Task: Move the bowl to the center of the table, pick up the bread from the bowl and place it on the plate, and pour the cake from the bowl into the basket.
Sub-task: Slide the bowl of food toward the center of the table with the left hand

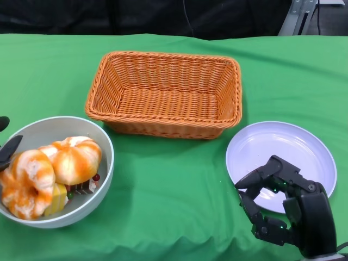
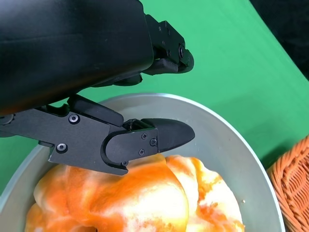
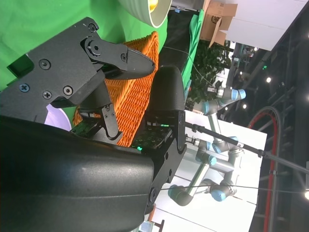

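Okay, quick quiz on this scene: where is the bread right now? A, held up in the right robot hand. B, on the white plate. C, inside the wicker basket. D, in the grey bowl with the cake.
D: the bread lies in the grey bowl beside the cake, while the plate and basket hold nothing.

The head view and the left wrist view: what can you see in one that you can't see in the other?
Only the head view shows the plate, the right hand hovering over the plate's near edge, the whole basket, and the small cake pieces tucked under the bread.

Only the left wrist view shows the left hand up close, with one finger inside the bowl just above the bread and another outside the rim.

Both show the bowl, the orange and white bread, the green tablecloth, and some of the basket.
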You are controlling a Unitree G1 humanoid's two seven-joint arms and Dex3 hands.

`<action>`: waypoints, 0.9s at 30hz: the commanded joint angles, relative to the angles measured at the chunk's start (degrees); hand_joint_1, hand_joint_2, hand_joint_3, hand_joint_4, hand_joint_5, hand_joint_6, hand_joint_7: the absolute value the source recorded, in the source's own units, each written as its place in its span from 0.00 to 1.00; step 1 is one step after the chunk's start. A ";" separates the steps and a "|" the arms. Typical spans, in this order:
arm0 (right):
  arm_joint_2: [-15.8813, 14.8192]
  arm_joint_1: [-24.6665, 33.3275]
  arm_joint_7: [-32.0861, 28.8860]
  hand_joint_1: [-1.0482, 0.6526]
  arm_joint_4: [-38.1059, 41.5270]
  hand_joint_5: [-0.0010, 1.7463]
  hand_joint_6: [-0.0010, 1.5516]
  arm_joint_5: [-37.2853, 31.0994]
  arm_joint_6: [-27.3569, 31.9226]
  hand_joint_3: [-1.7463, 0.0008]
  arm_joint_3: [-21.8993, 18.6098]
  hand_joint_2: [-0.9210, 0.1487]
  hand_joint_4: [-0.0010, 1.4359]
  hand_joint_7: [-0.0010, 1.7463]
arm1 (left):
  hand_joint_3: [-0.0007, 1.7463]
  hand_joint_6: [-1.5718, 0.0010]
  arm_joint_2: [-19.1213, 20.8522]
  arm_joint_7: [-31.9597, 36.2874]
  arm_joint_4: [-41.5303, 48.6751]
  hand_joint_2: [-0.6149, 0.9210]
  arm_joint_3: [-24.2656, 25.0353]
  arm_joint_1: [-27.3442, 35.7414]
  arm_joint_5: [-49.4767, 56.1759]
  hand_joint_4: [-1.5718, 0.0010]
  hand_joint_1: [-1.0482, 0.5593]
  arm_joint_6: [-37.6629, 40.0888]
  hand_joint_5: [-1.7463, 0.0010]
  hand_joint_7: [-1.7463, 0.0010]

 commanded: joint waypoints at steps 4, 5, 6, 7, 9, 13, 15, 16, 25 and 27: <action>-0.47 -0.05 -0.38 0.48 -0.26 0.90 0.44 0.25 -0.65 0.48 -0.41 0.40 0.52 0.73 | 0.30 0.90 -0.59 -1.97 -3.42 1.00 3.13 0.12 -5.14 0.91 0.34 7.36 1.00 1.00; -0.54 -0.07 -0.31 0.48 -0.24 0.90 0.44 0.27 -0.66 0.48 -0.41 0.40 0.52 0.73 | 0.30 0.90 -0.65 -2.18 -3.83 1.00 3.14 0.22 -5.43 0.91 0.34 7.84 1.00 1.00; -0.61 -0.08 -0.19 0.48 -0.25 0.90 0.44 0.35 -0.65 0.47 -0.37 0.40 0.52 0.73 | 0.30 0.90 -0.65 -2.80 -4.16 1.00 3.22 0.33 -5.95 0.91 0.34 8.28 1.00 1.00; -0.65 -0.06 -0.13 0.48 -0.33 0.90 0.44 0.39 -0.60 0.47 -0.32 0.40 0.52 0.73 | 0.31 0.92 -0.61 -3.44 -4.47 1.00 3.27 0.40 -6.44 0.93 0.34 8.79 1.00 1.00; -0.65 0.02 -0.06 0.48 -0.45 0.89 0.44 0.55 -0.47 0.47 -0.23 0.40 0.52 0.73 | 0.32 0.94 -0.58 -4.50 -5.04 1.00 3.33 0.48 -7.16 0.95 0.34 9.85 1.00 1.00; -0.66 -0.29 0.06 0.48 0.27 0.89 0.44 0.88 -1.09 0.48 -0.27 0.40 0.52 0.73 | 0.33 0.99 -0.78 -6.46 -4.95 1.00 3.50 0.10 -8.73 0.98 0.34 11.59 1.00 1.00; -0.72 -0.14 0.03 0.48 -0.02 0.89 0.44 0.68 -0.58 0.48 -0.25 0.40 0.52 0.73 | 0.33 0.99 -0.88 -6.71 -4.96 1.00 3.44 -0.05 -8.97 0.98 0.34 12.18 1.00 1.00; -0.76 -0.08 0.03 0.47 -0.12 0.89 0.44 0.64 -0.46 0.49 -0.24 0.39 0.52 0.73 | 0.33 0.98 -1.01 -6.75 -5.18 1.00 3.57 -0.05 -9.22 0.98 0.34 12.60 1.00 0.99; -0.47 0.16 -0.22 0.47 -0.40 0.88 0.45 0.42 -0.36 0.50 -0.16 0.38 0.53 0.72 | 0.33 0.98 -1.68 -7.59 -7.89 1.00 4.00 0.50 -11.19 0.98 0.34 16.15 0.99 1.00; -0.60 0.13 0.05 0.48 -0.31 0.88 0.45 0.62 -0.56 0.50 -0.11 0.38 0.53 0.72 | 0.33 0.99 -1.99 -7.62 -8.10 1.00 4.20 0.59 -11.59 0.98 0.34 16.53 0.99 1.00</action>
